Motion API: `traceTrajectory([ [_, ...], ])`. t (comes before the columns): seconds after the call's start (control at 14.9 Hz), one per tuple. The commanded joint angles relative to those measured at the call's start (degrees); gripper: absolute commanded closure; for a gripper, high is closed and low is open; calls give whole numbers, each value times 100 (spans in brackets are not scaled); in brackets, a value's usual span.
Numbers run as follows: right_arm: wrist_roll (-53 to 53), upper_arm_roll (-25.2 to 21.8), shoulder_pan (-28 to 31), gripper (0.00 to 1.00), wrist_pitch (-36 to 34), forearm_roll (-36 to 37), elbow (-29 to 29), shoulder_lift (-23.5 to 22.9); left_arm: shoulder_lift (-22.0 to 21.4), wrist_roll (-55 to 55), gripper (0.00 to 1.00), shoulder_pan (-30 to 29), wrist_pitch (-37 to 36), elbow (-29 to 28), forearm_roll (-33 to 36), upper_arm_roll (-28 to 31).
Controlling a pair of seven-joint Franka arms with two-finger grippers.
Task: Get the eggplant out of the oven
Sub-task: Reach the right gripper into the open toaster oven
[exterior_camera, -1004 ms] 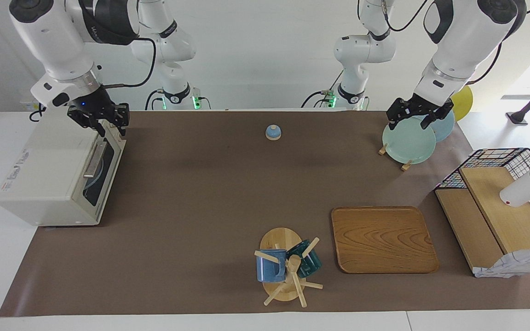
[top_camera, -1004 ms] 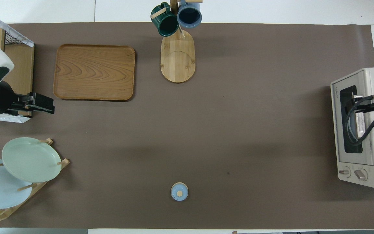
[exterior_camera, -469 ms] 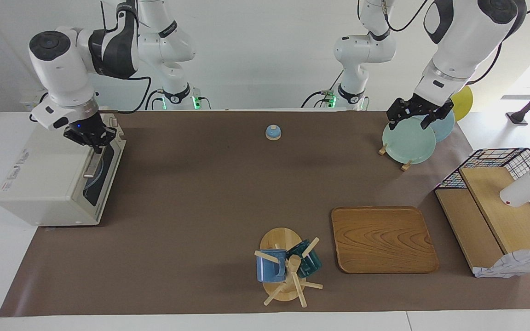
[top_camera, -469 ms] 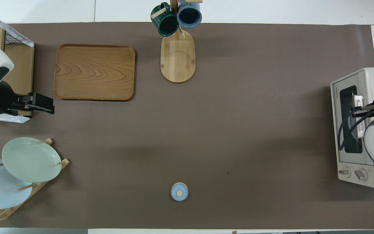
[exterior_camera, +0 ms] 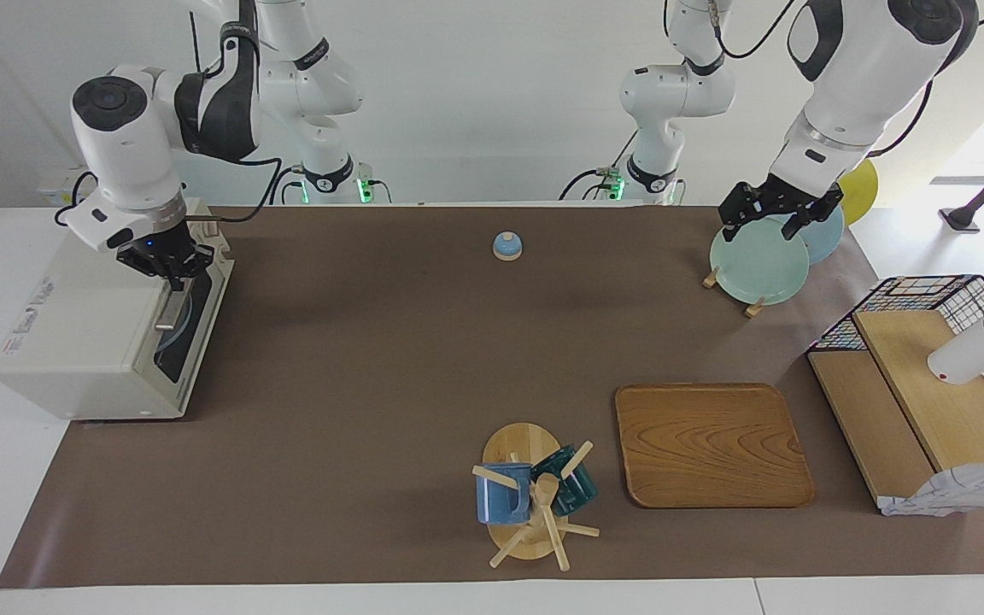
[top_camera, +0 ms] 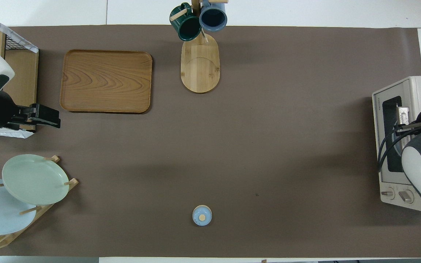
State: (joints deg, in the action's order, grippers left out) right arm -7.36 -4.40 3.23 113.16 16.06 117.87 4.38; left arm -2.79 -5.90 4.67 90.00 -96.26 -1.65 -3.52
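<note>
We see the right gripper [exterior_camera: 174, 272], jaws clamped on the oven [exterior_camera: 90, 342] door handle [exterior_camera: 169, 306], frame left; left gripper [exterior_camera: 778, 220] waits, jaws apart, over plates [exterior_camera: 758, 265], upper right.

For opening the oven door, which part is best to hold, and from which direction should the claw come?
Probably the metal bar handle along the top edge of the oven door. The door is still closed and upright, and the bar stands off it, so coming down from above fits best. The right claw is already shut on that bar near its middle.
</note>
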Motion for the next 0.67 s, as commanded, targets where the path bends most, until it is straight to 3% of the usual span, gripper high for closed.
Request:
traceTrajectory([
  [0.0, -186, 10, 177, 100, 320, 107, 280, 45, -90, -34, 0, -72, 1, -60, 42, -26],
  [0.27, -152, 36, 81, 100, 566, 99, 306, -121, -99, -25, 0, -63, 9, -42, 51, -26],
  [0.6, 260, 36, -481, 100, 892, 20, 359, -429, -99, -7, 0, -63, 36, -33, 51, -26],
])
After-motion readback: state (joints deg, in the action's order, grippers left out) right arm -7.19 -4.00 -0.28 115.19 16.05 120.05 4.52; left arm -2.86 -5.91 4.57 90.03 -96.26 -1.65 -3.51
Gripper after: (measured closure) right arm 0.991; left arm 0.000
